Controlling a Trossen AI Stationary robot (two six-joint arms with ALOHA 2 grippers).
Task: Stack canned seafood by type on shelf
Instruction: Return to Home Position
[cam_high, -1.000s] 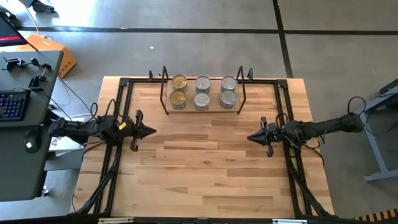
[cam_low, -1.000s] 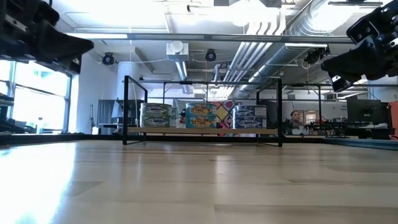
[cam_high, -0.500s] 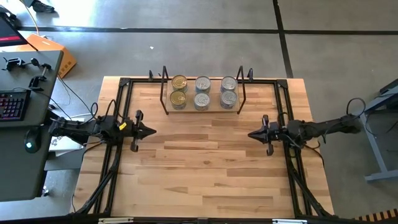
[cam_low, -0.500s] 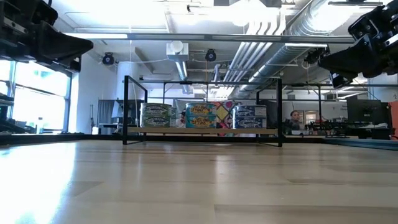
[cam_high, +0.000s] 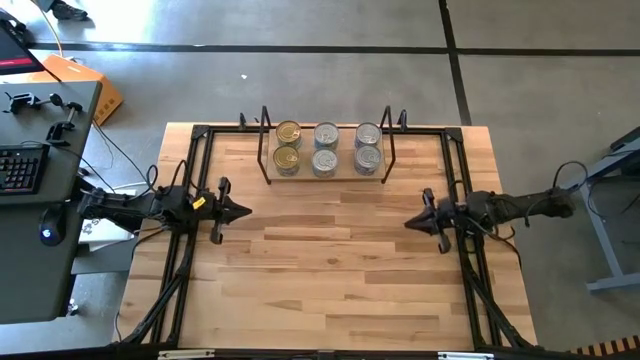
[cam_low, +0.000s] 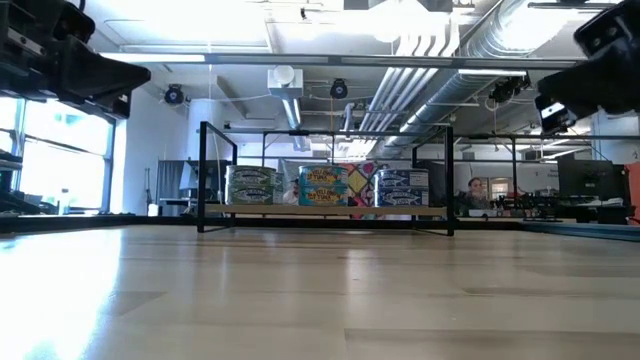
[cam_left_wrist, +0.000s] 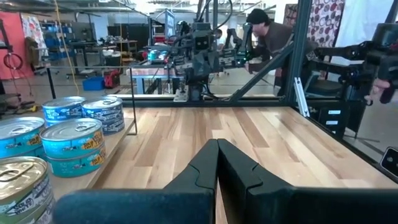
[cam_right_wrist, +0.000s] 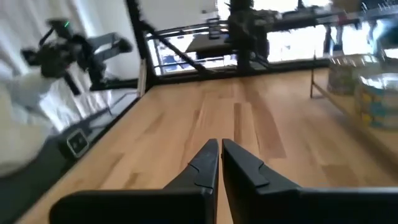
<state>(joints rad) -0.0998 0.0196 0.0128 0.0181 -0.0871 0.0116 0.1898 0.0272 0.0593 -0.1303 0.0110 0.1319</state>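
1. As far as we can tell, the sorting is finished: every tin we can see sits on the shelf and none lies loose on the table (cam_high: 330, 280), so we judge that only parking the arms is left.
2. We see the shelf (cam_high: 305, 179) at the far middle of the table, a light board with black wire uprights at its left and right ends.
3. We find the left gripper (cam_high: 244, 211) hovering over the table's left side and the right gripper (cam_high: 408, 223) over its right side, both well apart from the shelf, each clenched on nothing.
4. We count the canned seafood (cam_high: 325, 147) as six piles in three columns by type: gold lids left, silver lids middle and right. In the low view the piles look two tins high, each column with its own label.
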